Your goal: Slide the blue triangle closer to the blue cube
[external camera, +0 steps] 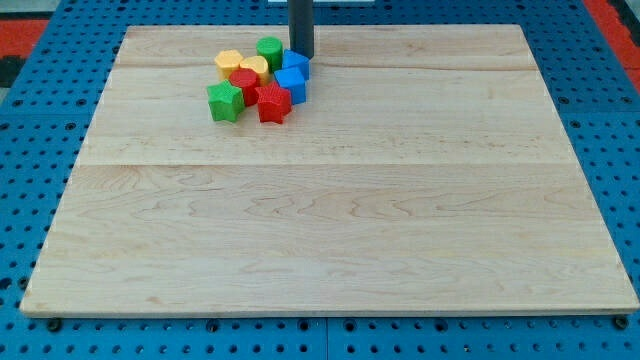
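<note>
The blocks sit in one tight cluster near the view's top, left of centre. The blue triangle (296, 61) lies at the cluster's upper right, touching the blue cube (290, 84) just below it. My tip (301, 55) stands at the blue triangle's top edge, right against it. A red star (273, 103) sits below and left of the blue cube.
A green cylinder (269, 51), two yellow blocks (229, 63) (253, 68), a red block (245, 84) and a green star (226, 101) fill the cluster's left side. The wooden board (330, 220) rests on a blue pegboard (40, 150).
</note>
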`<control>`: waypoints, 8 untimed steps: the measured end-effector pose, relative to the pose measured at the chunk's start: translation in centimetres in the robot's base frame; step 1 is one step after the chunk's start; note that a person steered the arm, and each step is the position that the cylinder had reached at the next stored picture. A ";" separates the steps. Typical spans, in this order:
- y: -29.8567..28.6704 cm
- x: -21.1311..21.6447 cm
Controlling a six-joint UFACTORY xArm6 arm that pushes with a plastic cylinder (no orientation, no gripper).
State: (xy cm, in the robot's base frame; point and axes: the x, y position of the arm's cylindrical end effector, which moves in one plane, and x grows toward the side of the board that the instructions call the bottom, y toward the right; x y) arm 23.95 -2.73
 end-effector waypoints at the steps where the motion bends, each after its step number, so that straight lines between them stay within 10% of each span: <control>1: -0.7 -2.3; 8: -4.0 -0.9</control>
